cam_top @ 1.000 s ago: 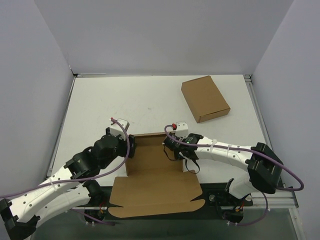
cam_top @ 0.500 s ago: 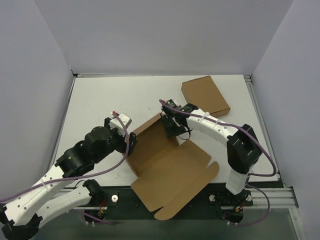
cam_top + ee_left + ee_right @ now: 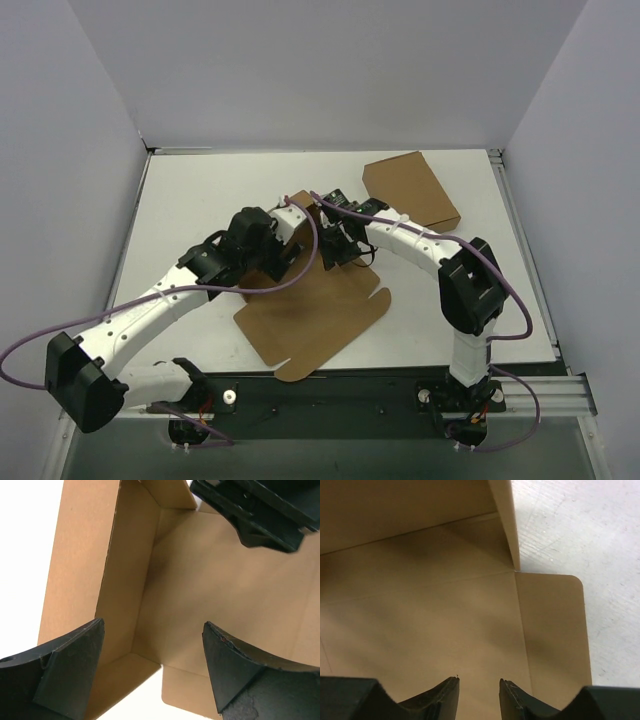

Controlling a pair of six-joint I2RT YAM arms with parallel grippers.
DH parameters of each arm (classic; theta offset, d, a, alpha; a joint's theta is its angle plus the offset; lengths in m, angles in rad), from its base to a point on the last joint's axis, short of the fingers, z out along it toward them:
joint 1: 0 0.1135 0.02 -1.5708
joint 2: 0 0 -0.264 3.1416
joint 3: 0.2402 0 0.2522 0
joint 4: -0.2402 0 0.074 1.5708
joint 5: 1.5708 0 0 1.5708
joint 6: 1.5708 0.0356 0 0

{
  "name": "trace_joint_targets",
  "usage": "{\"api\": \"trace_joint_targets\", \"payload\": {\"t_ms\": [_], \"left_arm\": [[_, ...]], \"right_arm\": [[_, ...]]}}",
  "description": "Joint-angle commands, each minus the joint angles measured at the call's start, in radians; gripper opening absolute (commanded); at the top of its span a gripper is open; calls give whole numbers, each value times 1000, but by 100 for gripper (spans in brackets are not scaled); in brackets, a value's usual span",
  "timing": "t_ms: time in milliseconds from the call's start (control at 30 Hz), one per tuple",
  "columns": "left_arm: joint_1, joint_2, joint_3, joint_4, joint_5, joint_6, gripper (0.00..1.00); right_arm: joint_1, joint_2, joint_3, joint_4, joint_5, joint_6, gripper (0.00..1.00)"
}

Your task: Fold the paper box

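Paper box [image 3: 310, 320]: mostly flat on table [image 3: 200, 200], some walls raised. Left gripper [image 3: 153, 625]: spread wide over inner corner, empty. Right gripper [image 3: 479, 681]: partly open, grasping nothing.

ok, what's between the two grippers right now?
Only the paper box: its brown panel spans from left gripper to right gripper, clearest in left wrist view.

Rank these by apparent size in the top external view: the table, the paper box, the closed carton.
1. Table, largest.
2. Paper box, second.
3. Closed carton, smallest, though the right arm hides one corner.
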Motion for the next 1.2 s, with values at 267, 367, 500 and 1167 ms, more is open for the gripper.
{"api": "trace_joint_targets", "payload": {"t_ms": [267, 367, 500, 1167], "left_arm": [[-5, -51, 43, 198, -115, 168, 85], [-3, -53, 41, 202, -107, 202, 86], [-11, -6, 64, 168, -52, 216, 86], [6, 255, 86, 280, -314, 237, 58]], "right_arm": [[-65, -153, -143, 172, -101, 65, 47], [-103, -240, -212, 224, -131, 85, 50], [-131, -337, -247, 232, -124, 85, 51], [-184, -1127, -695, 565, 144, 133, 99]]}}
